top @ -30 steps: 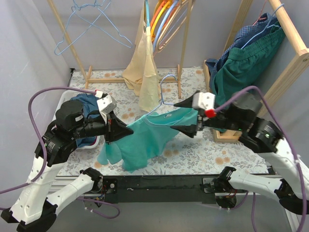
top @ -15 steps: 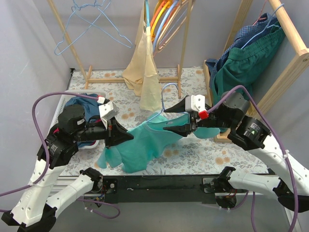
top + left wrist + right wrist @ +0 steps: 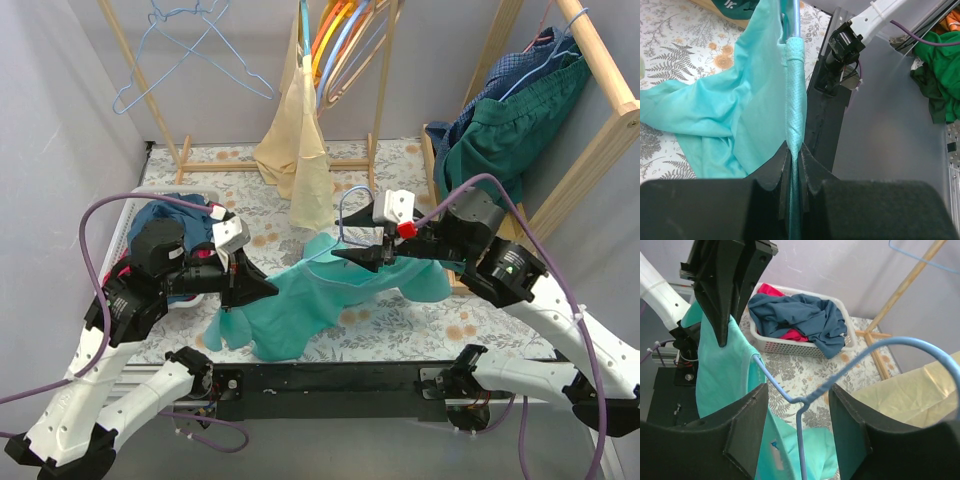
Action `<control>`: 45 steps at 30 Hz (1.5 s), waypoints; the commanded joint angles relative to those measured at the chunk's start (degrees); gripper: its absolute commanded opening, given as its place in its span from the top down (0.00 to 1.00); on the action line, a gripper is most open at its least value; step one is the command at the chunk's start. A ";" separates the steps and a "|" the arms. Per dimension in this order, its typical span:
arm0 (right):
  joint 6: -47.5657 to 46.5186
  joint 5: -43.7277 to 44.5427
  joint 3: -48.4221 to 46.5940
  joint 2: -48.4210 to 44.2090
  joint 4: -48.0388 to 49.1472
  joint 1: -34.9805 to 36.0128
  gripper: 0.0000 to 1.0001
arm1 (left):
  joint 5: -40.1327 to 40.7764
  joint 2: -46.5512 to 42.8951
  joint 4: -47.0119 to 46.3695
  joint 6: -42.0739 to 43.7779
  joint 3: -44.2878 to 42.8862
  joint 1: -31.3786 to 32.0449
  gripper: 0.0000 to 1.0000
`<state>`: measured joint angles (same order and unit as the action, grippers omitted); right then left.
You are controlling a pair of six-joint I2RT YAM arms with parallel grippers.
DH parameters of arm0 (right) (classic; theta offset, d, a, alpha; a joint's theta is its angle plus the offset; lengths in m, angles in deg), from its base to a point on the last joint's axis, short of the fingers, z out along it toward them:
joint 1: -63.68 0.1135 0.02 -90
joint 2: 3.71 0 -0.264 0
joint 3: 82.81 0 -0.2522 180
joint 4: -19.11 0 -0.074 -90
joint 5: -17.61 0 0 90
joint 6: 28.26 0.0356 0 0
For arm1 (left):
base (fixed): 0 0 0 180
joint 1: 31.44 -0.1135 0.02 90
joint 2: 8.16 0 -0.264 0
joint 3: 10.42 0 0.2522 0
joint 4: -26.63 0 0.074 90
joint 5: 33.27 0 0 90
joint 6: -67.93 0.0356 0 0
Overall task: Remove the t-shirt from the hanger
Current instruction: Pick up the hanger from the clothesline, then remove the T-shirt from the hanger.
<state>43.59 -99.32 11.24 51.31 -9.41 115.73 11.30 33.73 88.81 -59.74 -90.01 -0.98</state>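
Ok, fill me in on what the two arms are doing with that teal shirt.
They are working a teal t-shirt off a blue hanger. The left gripper is shut on a bunched edge of the t-shirt and holds it stretched. The right gripper is open, its fingers on either side of the hanger's neck, not clamped on the wire. The wire runs into the fabric, so the shirt is not off yet; the rest droops onto the table.

t-shirt (image 3: 740,100) fold pinched between the closed jaws of the left gripper (image 3: 268,288), hanger (image 3: 796,20) sleeved in it straight ahead of them, hanger neck framed between the parted jaws of the right gripper (image 3: 345,257), basket (image 3: 790,347) set beyond those jaws, table (image 3: 670,30) spread beneath
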 commanded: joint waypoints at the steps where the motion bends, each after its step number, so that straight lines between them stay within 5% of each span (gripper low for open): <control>1: 0.49 -0.74 -0.94 2.45 3.43 -0.20 0.43 | -1.86 -0.67 -1.14 0.58 0.52 0.04 1.00; 6: 1.01 -1.89 -0.94 2.98 3.78 -0.28 0.54 | -1.33 -0.76 -1.14 0.40 1.05 0.04 1.00; 11: 1.19 -1.10 -0.15 1.84 3.87 -0.20 0.80 | -0.01 -0.76 -1.66 0.14 1.49 0.04 1.00; 13: 1.54 -0.14 0.11 1.40 3.78 -0.20 0.99 | 1.48 -0.84 -2.10 -0.12 1.40 0.04 1.00; 15: 1.89 2.93 0.38 1.23 4.04 -0.20 0.99 | 3.67 -0.93 -2.72 -1.70 1.57 0.04 1.00; 18: 1.89 7.24 1.51 0.44 4.83 -0.20 0.99 | 6.57 -1.02 -3.60 -2.58 1.57 0.04 0.70; 26: 2.95 14.44 4.77 -3.34 9.58 -0.20 0.99 | 18.85 -2.51 -7.64 -5.22 2.98 0.04 0.29; 35: 2.77 20.35 3.72 -5.01 11.16 -0.20 0.99 | 33.12 -7.17 -8.70 -6.54 6.75 0.04 0.18; 45: 2.42 19.21 2.22 -7.21 9.23 -0.20 0.99 | 42.78 -4.55 -11.68 -8.12 12.56 0.04 0.27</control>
<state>46.56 -80.66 16.51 45.81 -3.75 115.77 48.41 27.02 79.17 -67.39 -77.70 -1.22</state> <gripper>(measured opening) 0.071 0.759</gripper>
